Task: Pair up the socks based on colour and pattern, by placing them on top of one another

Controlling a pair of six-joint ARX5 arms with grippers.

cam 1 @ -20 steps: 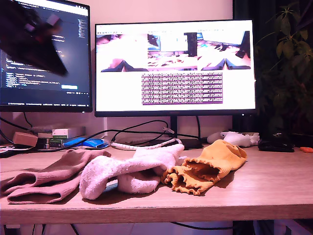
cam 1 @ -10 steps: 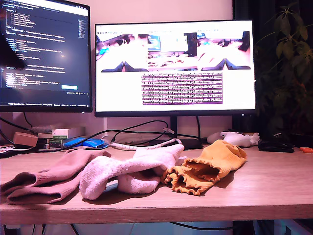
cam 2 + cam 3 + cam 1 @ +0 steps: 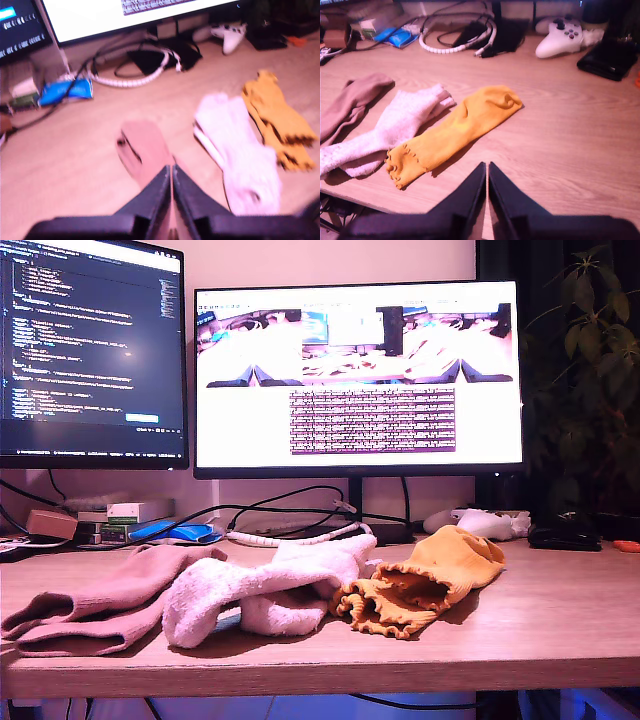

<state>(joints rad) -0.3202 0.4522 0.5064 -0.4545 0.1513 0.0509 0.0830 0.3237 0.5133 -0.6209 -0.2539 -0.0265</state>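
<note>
The socks lie in three heaps along the table's front. Brown-mauve socks (image 3: pixel 100 600) are at the exterior view's left, fluffy white socks (image 3: pixel 260 585) in the middle, and orange-yellow frilly socks (image 3: pixel 430 575) at the exterior view's right. No arm shows in the exterior view. My first gripper (image 3: pixel 171 172) is shut and hovers over the brown-mauve socks (image 3: pixel 142 147), with the white socks (image 3: pixel 240 150) and orange socks (image 3: pixel 277 117) beside them. My second gripper (image 3: pixel 487 167) is shut with nothing in it, above bare table near the orange socks (image 3: pixel 460 127); the white socks (image 3: pixel 395 125) and brown-mauve socks (image 3: pixel 350 97) lie beyond.
Two monitors (image 3: pixel 358 375) stand at the back of the table with cables (image 3: pixel 290 535) below them. A white game controller (image 3: pixel 560 37) and a black box (image 3: pixel 607 57) sit at the back, at the exterior view's right. A plant (image 3: pixel 590 390) stands behind them.
A dark blurred arm at the exterior view's upper left has withdrawn out of that view. The socks have not moved.
</note>
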